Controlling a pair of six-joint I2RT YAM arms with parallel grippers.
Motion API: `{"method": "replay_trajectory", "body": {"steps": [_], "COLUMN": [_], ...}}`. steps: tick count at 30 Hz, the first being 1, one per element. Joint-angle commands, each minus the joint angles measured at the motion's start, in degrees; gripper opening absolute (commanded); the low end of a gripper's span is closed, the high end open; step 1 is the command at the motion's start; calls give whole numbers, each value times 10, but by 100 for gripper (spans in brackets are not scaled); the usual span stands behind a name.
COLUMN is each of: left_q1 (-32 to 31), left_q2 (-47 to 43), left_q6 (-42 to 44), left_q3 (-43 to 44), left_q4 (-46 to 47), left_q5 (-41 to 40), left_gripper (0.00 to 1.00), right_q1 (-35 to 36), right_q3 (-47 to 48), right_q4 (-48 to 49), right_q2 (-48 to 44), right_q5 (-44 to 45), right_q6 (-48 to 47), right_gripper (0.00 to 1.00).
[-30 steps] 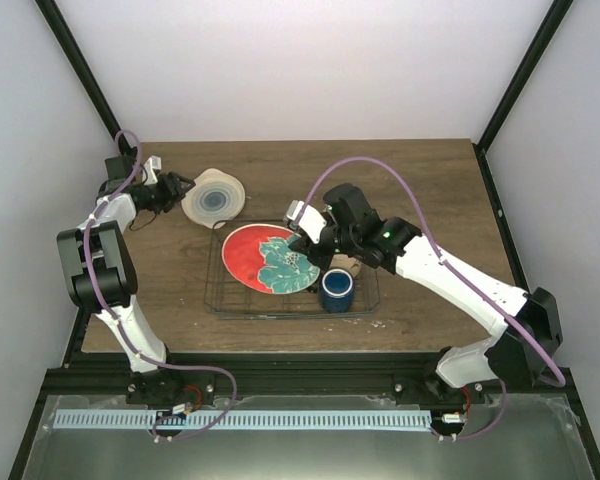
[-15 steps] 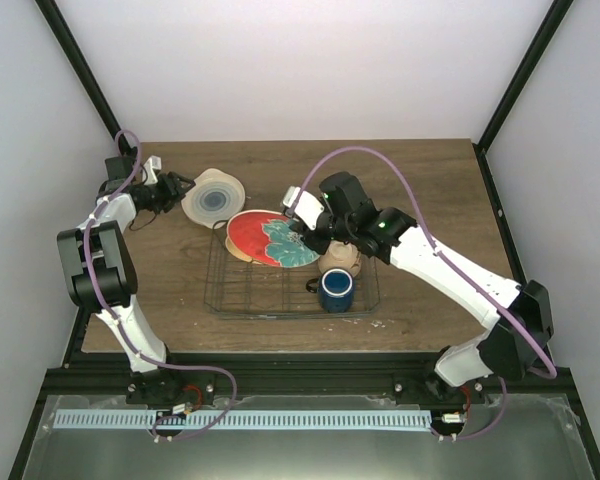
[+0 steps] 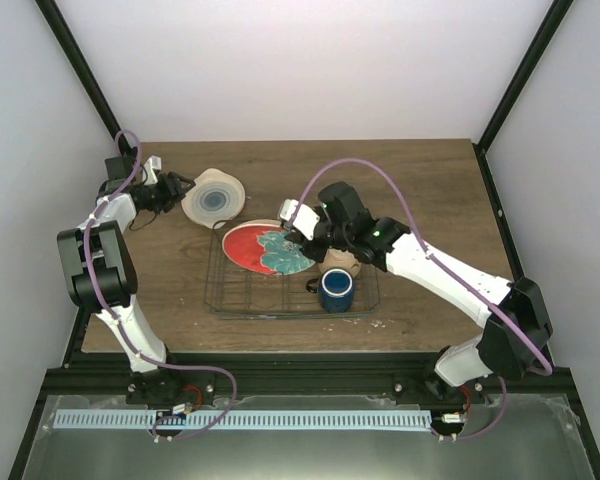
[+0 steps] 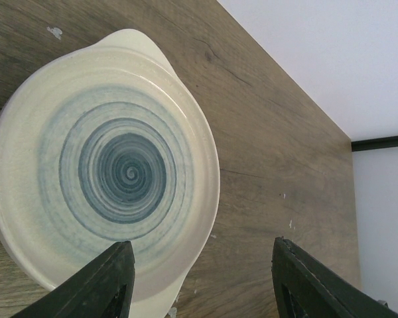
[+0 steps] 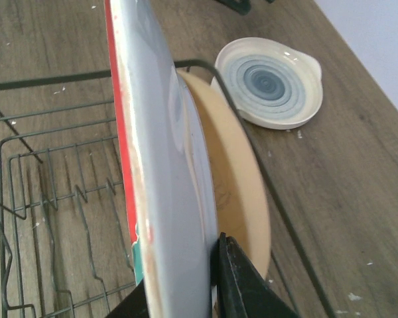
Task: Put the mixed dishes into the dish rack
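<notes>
The mixed dishes were mostly loaded in the dish rack (image 3: 245, 296) at the centre of the top view. Nearest you, the dark blue mug (image 3: 337, 290) stood upright in the rack's lower right corner, with the small cream bowl (image 3: 348, 264) just behind it. Further in, your right gripper (image 3: 302, 236) was clamped shut on the rim of the red floral plate (image 3: 265, 248). The plate was tilted on edge beside the orange-yellow plate (image 5: 242, 199), and I judge you were seating it. Farthest, at upper left, the white plate (image 3: 214, 196) lay flat on the table (image 3: 420, 180), outside the rack and left to load. Your left gripper (image 3: 184, 187) was half open at its rim, holding nothing.
</notes>
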Motion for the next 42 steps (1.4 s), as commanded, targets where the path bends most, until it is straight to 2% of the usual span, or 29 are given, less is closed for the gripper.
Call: {"method": "replay_trajectory", "body": {"steps": [1,13,23,36,42], "left_q1": [-3,-3,-3,-3,-3], "left_q2": [5,6,5,14,17], "left_q6": [7,7,5,4,11], "left_q3": [8,5,3,12,20], "left_q4": [8,5,5,1,-10], "left_q5": [3,-2,-10,-11,-17], "left_gripper": [58,58,58,58,58], "right_q1": [2,41,67,72,72], "right_q3": [-3,-49,-43,-26,1], "right_q4": [105,120,116,71,52], "right_q2": [-36,-39,-1,-2,-24], "right_q5": [-51,-56,-56,3,11], "right_q6": [-28,-124,-126,-129,-116], "right_gripper": [1,1,2,37,46]}}
